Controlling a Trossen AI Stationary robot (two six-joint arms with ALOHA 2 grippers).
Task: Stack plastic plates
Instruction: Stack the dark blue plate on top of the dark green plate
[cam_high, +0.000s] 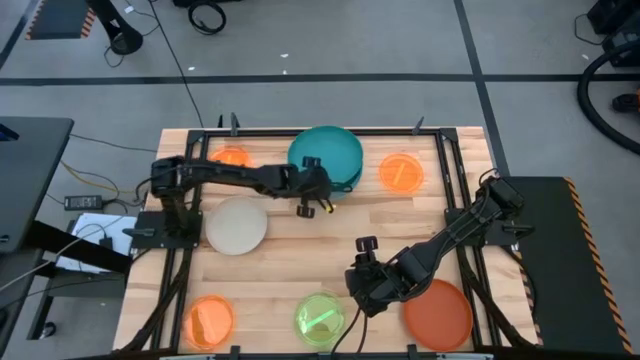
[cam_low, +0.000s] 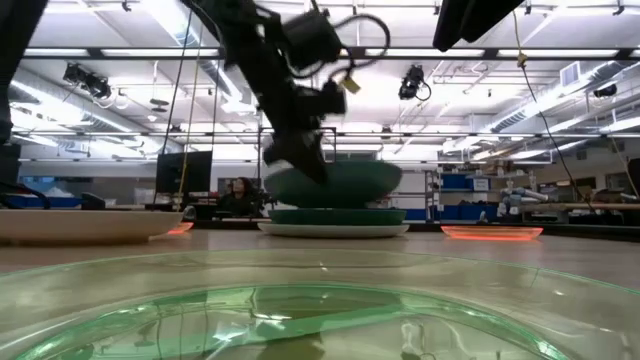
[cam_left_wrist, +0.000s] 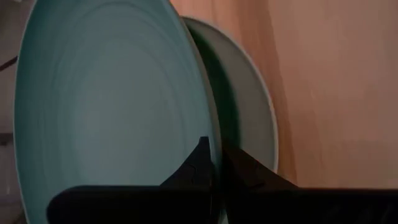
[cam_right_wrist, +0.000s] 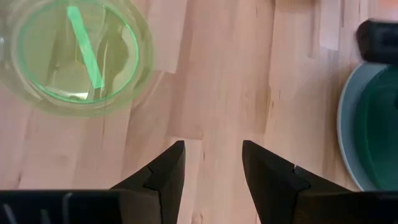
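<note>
The left gripper (cam_high: 312, 190) is pinching the rim of the teal plate (cam_high: 325, 152) near the upper middle of the high view, its fingers (cam_left_wrist: 202, 165) closed tight on the plate's edge. The teal plate is sitting tilted over a stack of other plates (cam_low: 335, 222), and the rim of a paler plate (cam_left_wrist: 255, 118) is showing just behind it in the left wrist view.

The right gripper (cam_high: 362, 275) is hovering over bare table (cam_high: 300, 250) in the lower middle of the high view, its fingers parted and holding nothing. The lime green plate (cam_high: 320, 318) is lying just beside it, and the red-orange plate (cam_high: 440, 312) is lying at the lower right.

The beige plate (cam_high: 236, 226) is resting left of centre. Three small orange plates are sitting at the upper left (cam_high: 230, 156), upper right (cam_high: 401, 171) and lower left (cam_high: 209, 320).
</note>
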